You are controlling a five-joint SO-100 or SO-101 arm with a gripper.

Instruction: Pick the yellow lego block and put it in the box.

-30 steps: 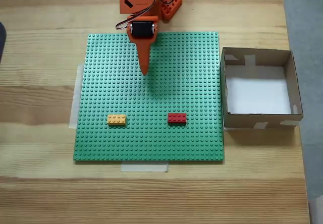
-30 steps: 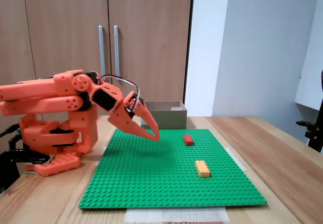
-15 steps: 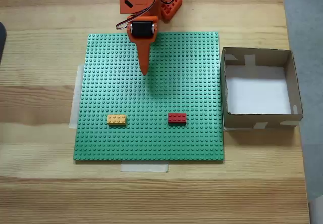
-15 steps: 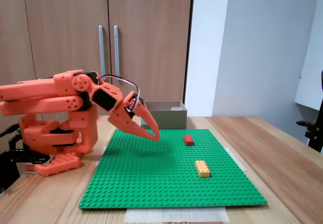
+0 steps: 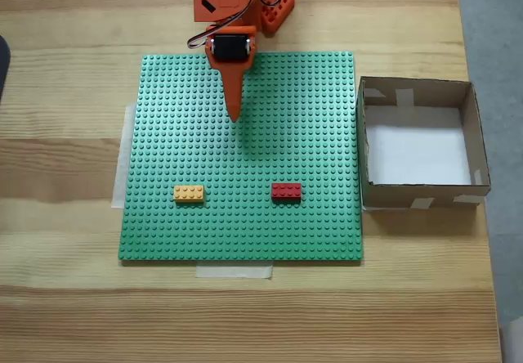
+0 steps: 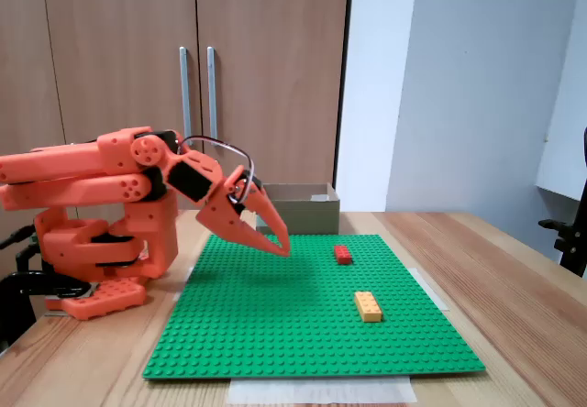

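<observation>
Orange printed arm's gripper (image 5: 234,116) hangs nose-down over the far part of the green studded baseplate (image 5: 310,118), fingers (image 6: 275,238) together, holding nothing. In the top-down fixed view the small yellow-orange studded lego brick (image 5: 189,193) sits on the plate's near left part, well apart from the gripper, with a same-sized red brick (image 5: 286,190) to its right. The square open brown cardboard box with white floor (image 5: 375,191) stands on the wooden desk (image 5: 73,298) just beside the plate's right edge.
</observation>
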